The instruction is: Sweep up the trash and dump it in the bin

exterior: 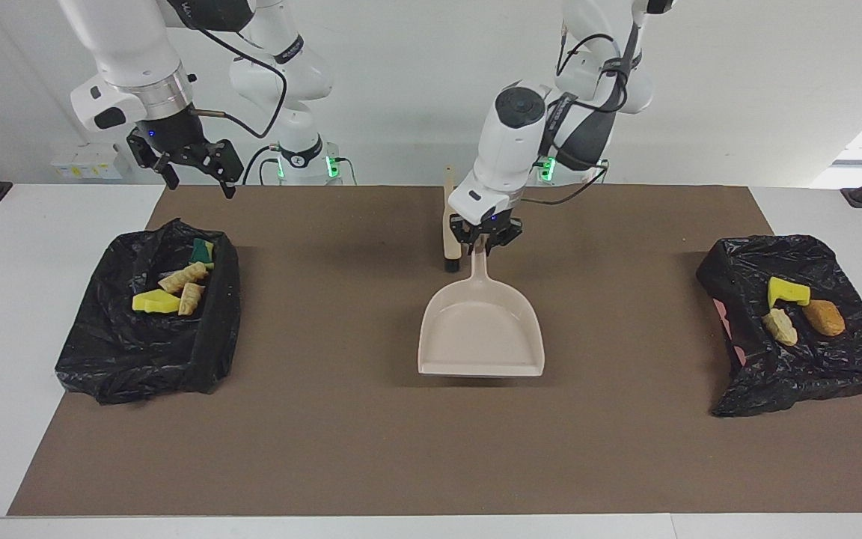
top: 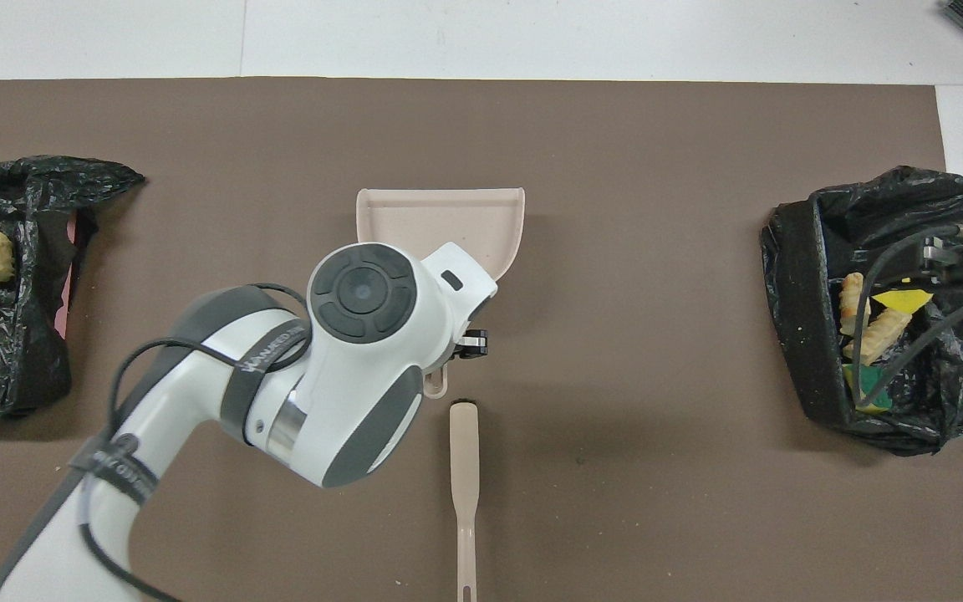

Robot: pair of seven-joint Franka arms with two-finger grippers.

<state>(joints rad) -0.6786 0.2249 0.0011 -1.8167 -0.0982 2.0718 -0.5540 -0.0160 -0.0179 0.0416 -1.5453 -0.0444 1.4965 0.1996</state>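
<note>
The beige dustpan (exterior: 480, 329) is held up above the brown mat (exterior: 326, 449) at mid-table, handle toward the robots. My left gripper (exterior: 485, 243) is shut on the top of its handle; in the overhead view my left arm hides most of the handle and only its end and the pan (top: 440, 217) show. The beige brush (exterior: 449, 224) lies on the mat beside the handle, nearer to the robots (top: 465, 468). Trash scraps (exterior: 169, 296) lie in the black-bagged bin (exterior: 102, 352) at the right arm's end. My right gripper (exterior: 203, 187) is open and empty, raised over that bin.
A second black-bagged bin (exterior: 775, 389) at the left arm's end holds a yellow sponge chunk (exterior: 786, 290), a tan piece (exterior: 780, 326) and a brown piece (exterior: 824, 317). No scraps show on the mat.
</note>
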